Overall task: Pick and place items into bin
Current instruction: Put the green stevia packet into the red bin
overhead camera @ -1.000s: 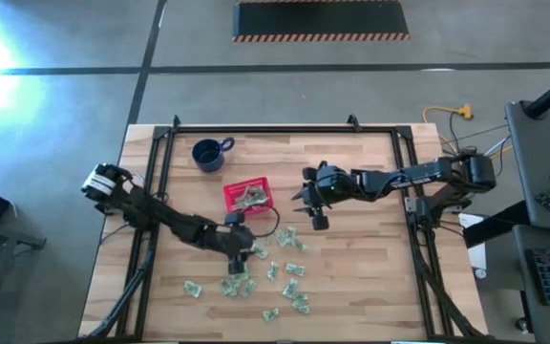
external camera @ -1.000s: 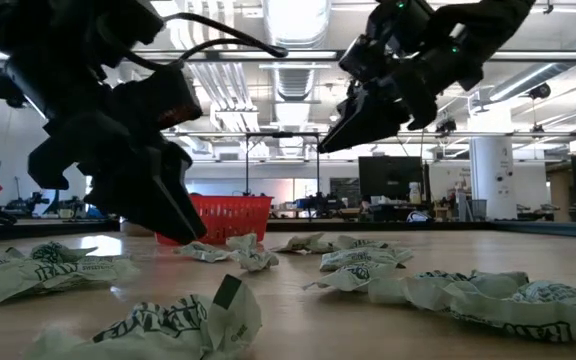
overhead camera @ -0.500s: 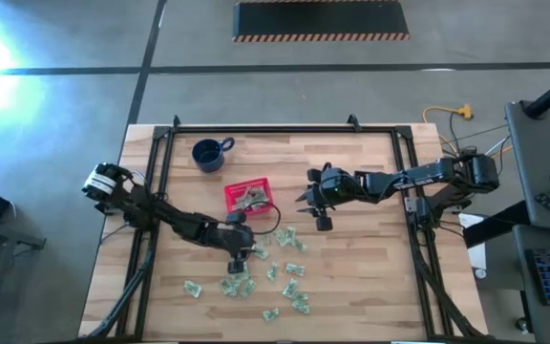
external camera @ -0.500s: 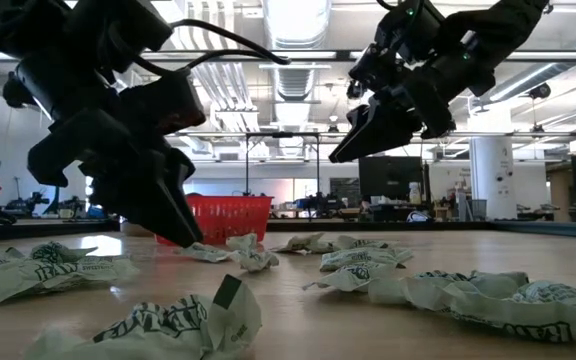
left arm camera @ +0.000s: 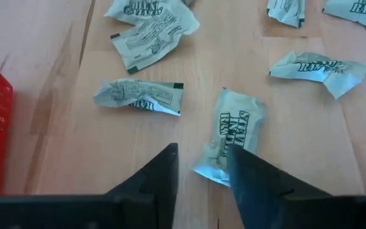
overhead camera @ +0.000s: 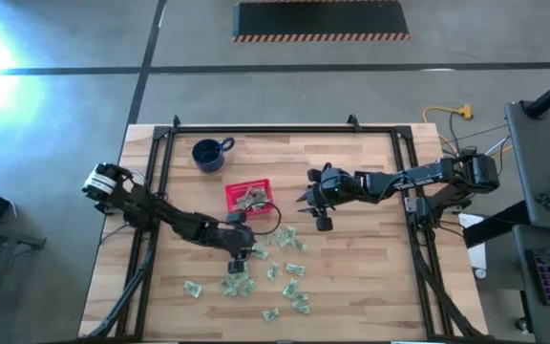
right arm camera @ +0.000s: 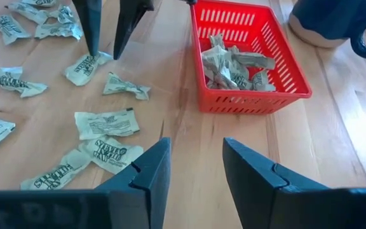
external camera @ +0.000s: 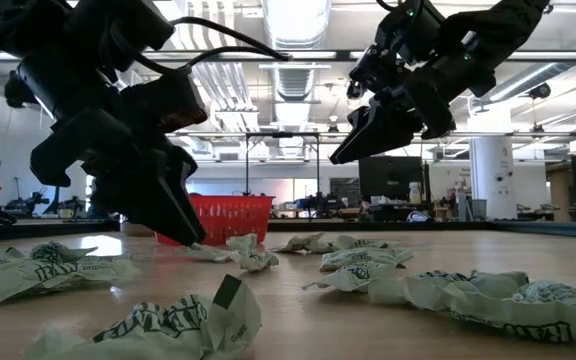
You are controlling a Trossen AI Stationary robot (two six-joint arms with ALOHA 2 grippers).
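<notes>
Many pale green-and-white packets (overhead camera: 273, 277) lie scattered on the wooden table, near of the red basket (overhead camera: 247, 198). The basket holds several packets (right arm camera: 234, 63). My left gripper (overhead camera: 243, 254) is open and points down, its fingertips (left arm camera: 202, 149) standing either side of one packet's end (left arm camera: 211, 168). The right wrist view shows it over that packet (right arm camera: 88, 62). My right gripper (overhead camera: 304, 203) is open and empty, and hovers above the table just right of the basket. My left gripper comes from above, pointing down, with its open fingers (left arm camera: 240, 165) on either side of the packet's end (left arm camera: 211, 168). The packet lies flat on the table. Whether a finger touches it, I cannot tell.
A dark blue mug (overhead camera: 208, 154) stands on the table, far-left of the basket. Other packets (left arm camera: 138, 95) lie close around the left gripper. A black frame (overhead camera: 256, 129) runs along the table's edges. Bare wood lies on the table's right half.
My right gripper has drawn back a little toward the table's right edge and slightly down, then held still. Its fingers stay open. The packets and the basket lie where they were.
</notes>
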